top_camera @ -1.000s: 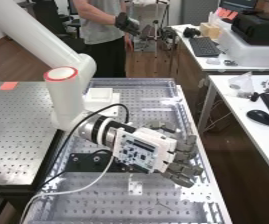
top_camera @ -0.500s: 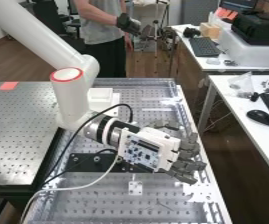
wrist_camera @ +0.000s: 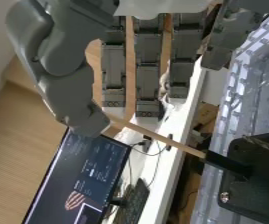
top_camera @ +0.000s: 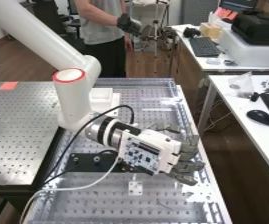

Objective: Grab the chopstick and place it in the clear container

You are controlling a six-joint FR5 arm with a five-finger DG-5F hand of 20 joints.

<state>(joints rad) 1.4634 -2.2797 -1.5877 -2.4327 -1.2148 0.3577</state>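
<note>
As the chopstick (wrist_camera: 158,136) slanted near the thumb, the robot hand (top_camera: 186,167) was partly closed, fingers partly bent, at the black plate's (top_camera: 85,164) three o'clock, high view!

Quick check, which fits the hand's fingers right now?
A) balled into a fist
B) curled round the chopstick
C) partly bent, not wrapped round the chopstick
C: in the wrist view the hand has its fingers partly bent, none bent round the wooden chopstick.
</note>
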